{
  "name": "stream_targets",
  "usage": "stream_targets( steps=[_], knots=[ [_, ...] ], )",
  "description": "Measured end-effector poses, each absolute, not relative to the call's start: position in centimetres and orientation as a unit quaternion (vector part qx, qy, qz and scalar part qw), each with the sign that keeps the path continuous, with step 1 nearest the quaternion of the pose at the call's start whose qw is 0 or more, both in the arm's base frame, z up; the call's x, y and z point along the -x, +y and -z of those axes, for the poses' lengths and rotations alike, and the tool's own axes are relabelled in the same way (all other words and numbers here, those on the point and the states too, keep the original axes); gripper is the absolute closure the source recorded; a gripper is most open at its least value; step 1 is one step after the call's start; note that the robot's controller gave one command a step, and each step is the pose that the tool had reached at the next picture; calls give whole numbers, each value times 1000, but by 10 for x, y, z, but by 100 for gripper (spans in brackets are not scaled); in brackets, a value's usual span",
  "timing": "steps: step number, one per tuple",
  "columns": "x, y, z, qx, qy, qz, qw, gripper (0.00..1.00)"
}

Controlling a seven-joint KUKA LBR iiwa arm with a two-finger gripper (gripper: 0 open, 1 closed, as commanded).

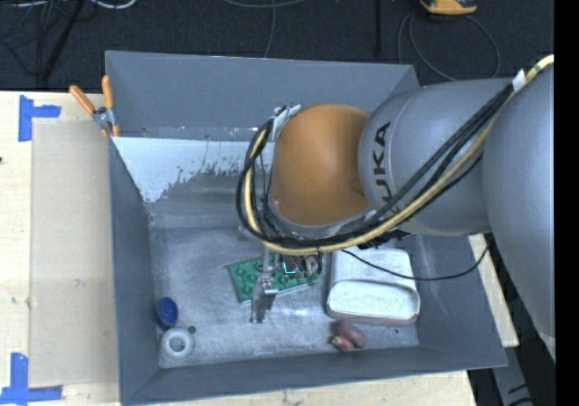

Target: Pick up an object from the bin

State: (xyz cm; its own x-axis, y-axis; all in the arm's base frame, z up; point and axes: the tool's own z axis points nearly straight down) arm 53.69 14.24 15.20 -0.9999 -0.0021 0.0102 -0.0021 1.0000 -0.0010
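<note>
Green plate (pixel 242 278), flat and studded, lies on the bin (pixel 127 241) floor near its middle, tilted so that one corner points toward 8 o'clock. The gripper (pixel 262 303) stands low over the plate's 5 o'clock edge, touching it or very nearly. Whether it is spread, pressed together or already pinching the plate I cannot tell; the orange wrist cover (pixel 317 165) and its cables hide much of it.

From the gripper, a blue cap (pixel 166 311) sits at 9 o'clock and a white ring (pixel 177 344) at 8 o'clock, both well apart from it. A pale oblong case (pixel 373 300) lies at 3 o'clock, near the plate's far end, with a small brownish lump (pixel 348 336) at 4 o'clock.

The step in hand looks like closing on the plate. A thin flat piece gives little to seize from above, so the gripper should straddle a free edge or corner rather than press on the face. The 8 o'clock corner has bare floor round it and seems the better place. Going down gently should keep the plate from sliding toward the case. Lift straight up, watching that the plate does not hang crooked and slip out.
</note>
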Motion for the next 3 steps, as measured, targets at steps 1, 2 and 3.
stream_targets(
  steps=[1, 2, 3],
  knots=[
    [-570, 86, -70, -54, -999, 1, -2, 0],
    [-572, 87, -76, -54, -999, 2, -5, 100],
    [-567, 83, -261, -60, -998, 0, -5, 100]
  ],
)
